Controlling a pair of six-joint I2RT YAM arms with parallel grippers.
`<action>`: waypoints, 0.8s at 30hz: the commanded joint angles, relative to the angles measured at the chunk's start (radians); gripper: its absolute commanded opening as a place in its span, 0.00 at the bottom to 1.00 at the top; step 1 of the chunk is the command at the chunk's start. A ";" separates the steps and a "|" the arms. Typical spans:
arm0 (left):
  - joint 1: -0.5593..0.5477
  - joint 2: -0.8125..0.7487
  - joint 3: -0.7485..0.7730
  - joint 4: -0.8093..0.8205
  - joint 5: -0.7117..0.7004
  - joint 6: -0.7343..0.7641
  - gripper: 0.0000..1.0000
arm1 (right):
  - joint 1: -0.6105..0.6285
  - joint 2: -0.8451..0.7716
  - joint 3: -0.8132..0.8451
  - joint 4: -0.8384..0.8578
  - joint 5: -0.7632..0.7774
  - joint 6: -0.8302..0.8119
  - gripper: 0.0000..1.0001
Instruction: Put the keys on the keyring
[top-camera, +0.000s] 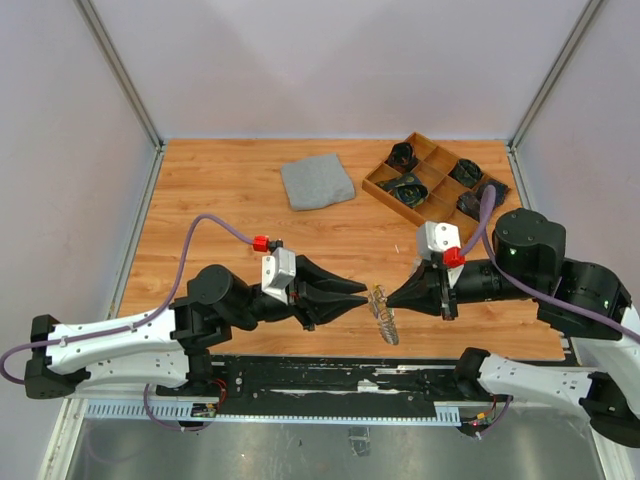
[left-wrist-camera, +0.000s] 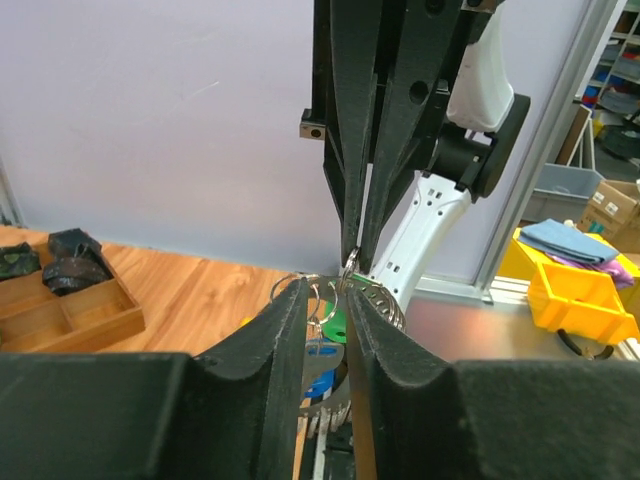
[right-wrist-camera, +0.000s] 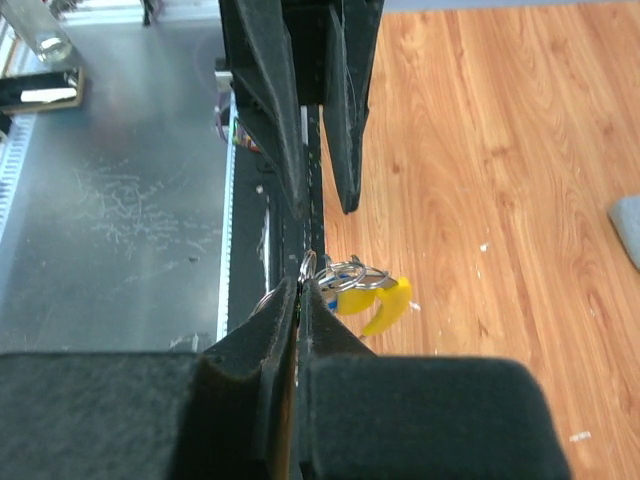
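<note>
The keyring (top-camera: 384, 318), a coiled silvery loop, hangs between the two gripper tips above the table's near edge. My right gripper (top-camera: 392, 297) is shut on it; in the right wrist view the jaws (right-wrist-camera: 305, 285) pinch a ring, and yellow key heads (right-wrist-camera: 385, 300) dangle just beyond. My left gripper (top-camera: 362, 297) faces it from the left. In the left wrist view its jaws (left-wrist-camera: 328, 290) stand slightly apart around the rings, with a green key (left-wrist-camera: 336, 322) and a blue key (left-wrist-camera: 319, 381) hanging in the gap. The right gripper (left-wrist-camera: 357, 255) comes down from above there.
A folded grey cloth (top-camera: 317, 181) lies at the back middle of the wooden table. A wooden compartment tray (top-camera: 372, 184) with dark items stands at the back right. A black rail (top-camera: 300, 375) runs along the near edge below the keyring.
</note>
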 joint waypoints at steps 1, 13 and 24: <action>0.005 0.022 0.062 -0.066 -0.030 0.034 0.29 | -0.009 0.052 0.093 -0.189 0.061 -0.098 0.01; 0.005 0.142 0.163 -0.215 0.028 0.043 0.37 | -0.010 0.146 0.205 -0.370 0.111 -0.145 0.01; 0.005 0.183 0.184 -0.236 0.044 0.049 0.39 | -0.010 0.161 0.216 -0.393 0.106 -0.154 0.01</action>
